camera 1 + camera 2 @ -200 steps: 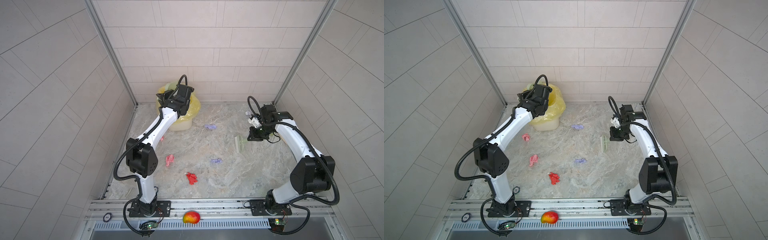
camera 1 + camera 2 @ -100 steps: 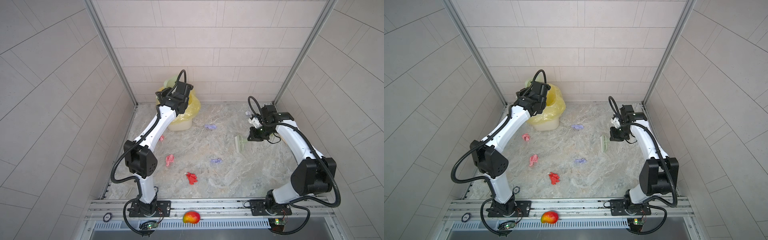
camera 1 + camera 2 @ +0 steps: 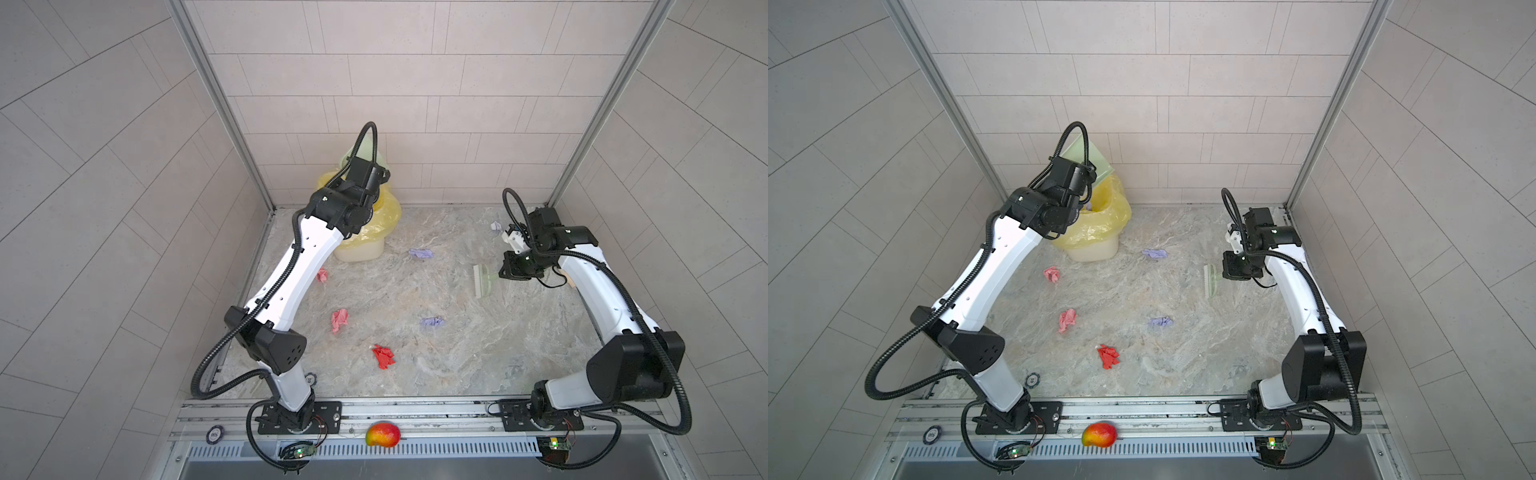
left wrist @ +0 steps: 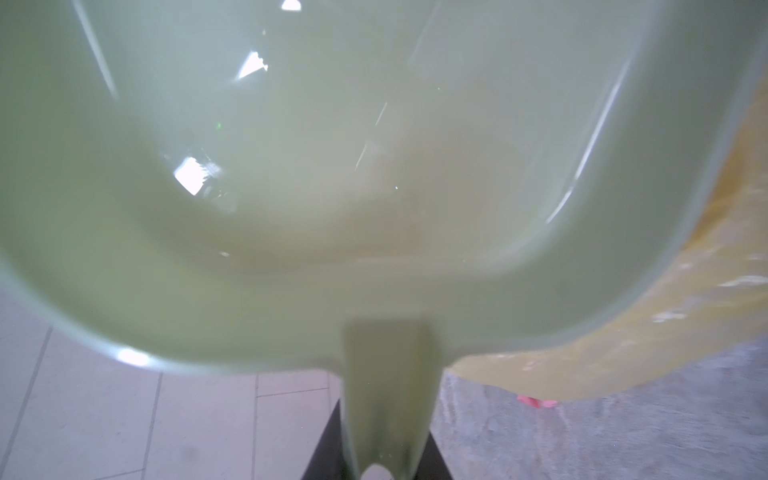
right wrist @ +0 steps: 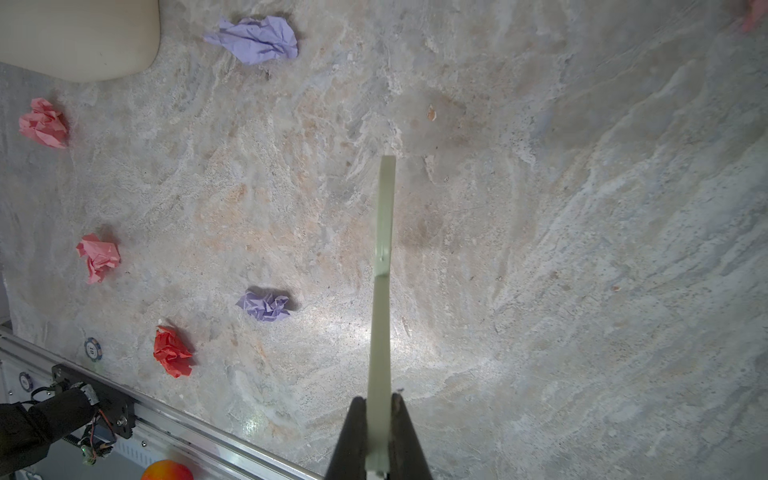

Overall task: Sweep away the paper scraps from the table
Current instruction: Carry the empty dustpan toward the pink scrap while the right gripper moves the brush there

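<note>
Several paper scraps lie on the table (image 3: 478,353): three pink wads (image 3: 321,274) (image 3: 339,319), a red one (image 3: 383,356), two lavender ones (image 3: 421,253) (image 3: 432,322) and a pale one (image 3: 495,225) at the back right. My left gripper (image 4: 384,436) is shut on the handle of a pale green dustpan (image 3: 1096,160), tipped up over the yellow-bagged bin (image 3: 365,249). The pan fills the left wrist view. My right gripper (image 5: 380,415) is shut on a pale green brush (image 5: 384,249), held low over the table's right side, apart from the scraps.
A red-yellow mango (image 3: 382,434) lies on the front rail. Two poker chips sit near the left arm's base, one on the table (image 3: 309,378) and one on the rail (image 3: 214,434). Tiled walls close in the table on three sides.
My left arm has lifted the dustpan higher and further back over the bin. The right arm and brush have stayed put.
</note>
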Robot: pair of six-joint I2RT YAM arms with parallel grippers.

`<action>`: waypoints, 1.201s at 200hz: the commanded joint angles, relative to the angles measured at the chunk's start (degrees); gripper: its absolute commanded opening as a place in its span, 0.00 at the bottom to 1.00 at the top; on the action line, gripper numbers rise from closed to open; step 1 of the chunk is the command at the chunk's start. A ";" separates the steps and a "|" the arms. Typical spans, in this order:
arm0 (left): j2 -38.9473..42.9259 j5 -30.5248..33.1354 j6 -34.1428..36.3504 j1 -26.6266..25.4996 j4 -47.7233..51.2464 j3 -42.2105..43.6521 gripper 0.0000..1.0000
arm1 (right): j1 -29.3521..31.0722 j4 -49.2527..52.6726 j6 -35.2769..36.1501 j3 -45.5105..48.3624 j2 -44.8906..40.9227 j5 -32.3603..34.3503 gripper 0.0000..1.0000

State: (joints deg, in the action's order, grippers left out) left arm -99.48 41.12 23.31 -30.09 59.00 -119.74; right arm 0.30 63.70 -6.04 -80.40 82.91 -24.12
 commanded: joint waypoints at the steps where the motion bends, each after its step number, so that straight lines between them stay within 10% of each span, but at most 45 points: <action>1: 0.75 -7.96 -7.60 -2.11 4.46 -0.06 0.00 | -0.28 2.72 0.66 -2.97 -0.43 3.26 0.00; 158: 0.58 -37.31 -20.06 -11.76 -2.04 18.91 0.00 | -0.47 -6.01 13.28 -18.22 10.81 37.20 0.00; 240: -4.97 -43.65 -22.06 -14.08 -5.02 23.65 0.00 | -2.86 -16.32 25.53 -26.31 26.50 41.10 0.00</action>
State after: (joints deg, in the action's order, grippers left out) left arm -103.07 0.08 2.94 -43.88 55.55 -97.71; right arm -1.43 51.72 13.72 -103.85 106.24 14.50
